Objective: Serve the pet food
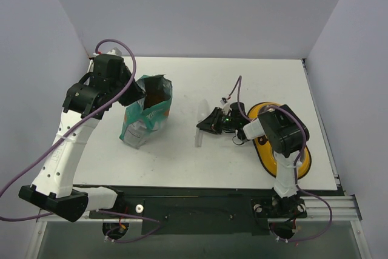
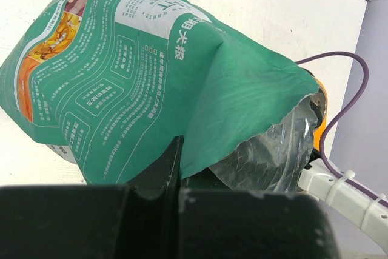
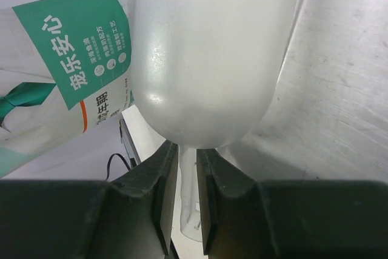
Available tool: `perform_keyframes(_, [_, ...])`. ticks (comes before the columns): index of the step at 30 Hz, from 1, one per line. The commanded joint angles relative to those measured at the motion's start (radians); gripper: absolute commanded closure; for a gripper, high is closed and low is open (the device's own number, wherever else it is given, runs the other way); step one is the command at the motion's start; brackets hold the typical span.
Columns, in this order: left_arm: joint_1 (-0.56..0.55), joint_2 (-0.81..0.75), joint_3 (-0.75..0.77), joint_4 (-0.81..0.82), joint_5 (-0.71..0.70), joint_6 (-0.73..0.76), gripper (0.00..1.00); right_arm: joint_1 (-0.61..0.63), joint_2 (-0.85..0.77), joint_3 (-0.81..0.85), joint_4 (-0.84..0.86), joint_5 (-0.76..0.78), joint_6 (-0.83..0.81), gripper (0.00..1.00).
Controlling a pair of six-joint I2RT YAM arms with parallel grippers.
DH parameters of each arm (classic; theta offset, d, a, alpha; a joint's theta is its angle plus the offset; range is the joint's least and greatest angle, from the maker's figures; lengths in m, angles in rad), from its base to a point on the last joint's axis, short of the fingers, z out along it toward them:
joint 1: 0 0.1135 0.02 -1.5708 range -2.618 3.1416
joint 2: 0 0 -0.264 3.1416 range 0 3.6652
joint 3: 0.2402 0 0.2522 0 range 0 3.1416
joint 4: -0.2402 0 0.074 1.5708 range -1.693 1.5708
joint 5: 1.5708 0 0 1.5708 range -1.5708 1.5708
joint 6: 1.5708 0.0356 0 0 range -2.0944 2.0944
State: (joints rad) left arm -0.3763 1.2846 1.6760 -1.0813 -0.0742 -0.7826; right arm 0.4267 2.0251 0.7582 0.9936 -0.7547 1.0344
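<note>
The teal-green bag [image 1: 145,113] stands on the white table [image 1: 200,77] with its mouth open. Brown pet food [image 1: 156,97] shows inside it. My left gripper [image 1: 134,95] is shut on the bag's top edge; in the left wrist view its fingers [image 2: 173,156] pinch the green bag [image 2: 151,77] wall beside the silver lining. The clear scoop [image 1: 200,137] lies on the table right of the bag. My right gripper [image 1: 206,124] is low over it. In the right wrist view the scoop's bowl fills the upper middle, its handle running between the slightly parted fingers of the right gripper [image 3: 187,147].
An orange bowl [image 1: 303,162] sits at the right of the table, mostly under the right arm; its contents are hidden. Grey walls enclose the table on three sides. A purple cable [image 2: 339,107] loops from the right arm.
</note>
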Motion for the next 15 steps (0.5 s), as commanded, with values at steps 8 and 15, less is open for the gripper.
perform_keyframes(8, [-0.009,-0.002,0.033,0.046,0.025,-0.035,1.0,-0.02,-0.06,-0.068,-0.109,0.051,-0.122,0.83])
perform_keyframes(15, [-0.012,-0.016,0.024,0.037,0.019,-0.04,1.0,-0.026,-0.085,-0.106,-0.141,0.091,-0.145,1.0])
